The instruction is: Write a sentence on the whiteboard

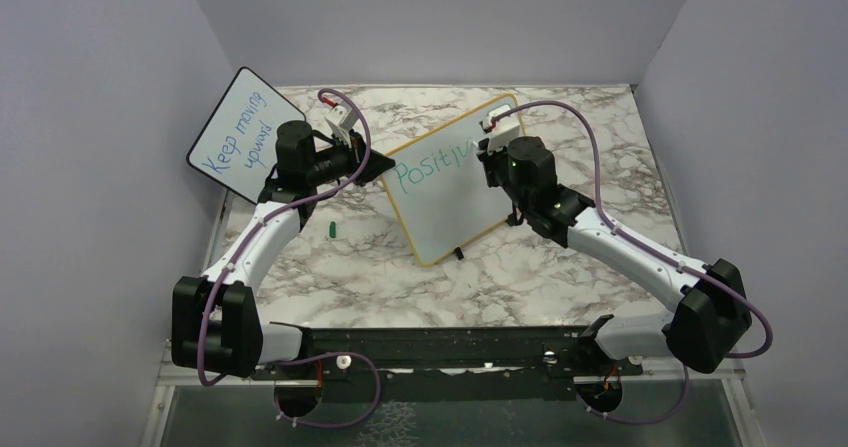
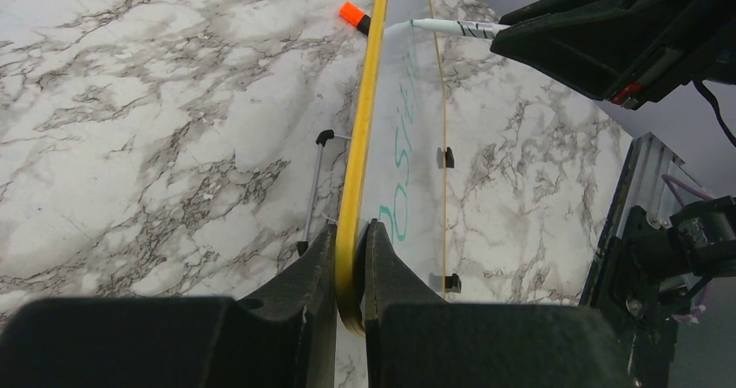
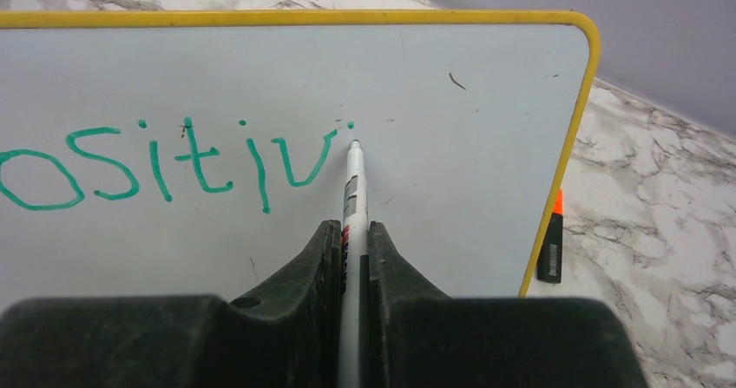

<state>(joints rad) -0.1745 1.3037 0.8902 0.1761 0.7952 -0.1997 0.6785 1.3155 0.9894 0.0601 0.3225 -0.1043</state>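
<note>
Toward twelve o'clock from my two bases, near the middle of the marble table, the whiteboard stands on its long edge, propped upright on small black feet and turned at a slant across the tabletop. My left claw is closed on the yellow frame at the board's nine o'clock edge, with one finger on the back and one on the writing face. My right claw is clamped around a white marker, which pokes out between the fingers towards twelve o'clock in my wrist view.

The sentence so far is green lettering that reads "Positiv" across the upper part of the board. The marker tip sits against the white surface just past the "v", with a small green dot right above it.

A smaller black-framed board with blue "Keep moving upward" leans at ten o'clock from the whiteboard, against the left wall. A small green cap lies on the marble at about eight o'clock from the whiteboard, well apart from it. An orange-capped pen lies on the table behind the board's far end, at four o'clock in my right wrist view.
</note>
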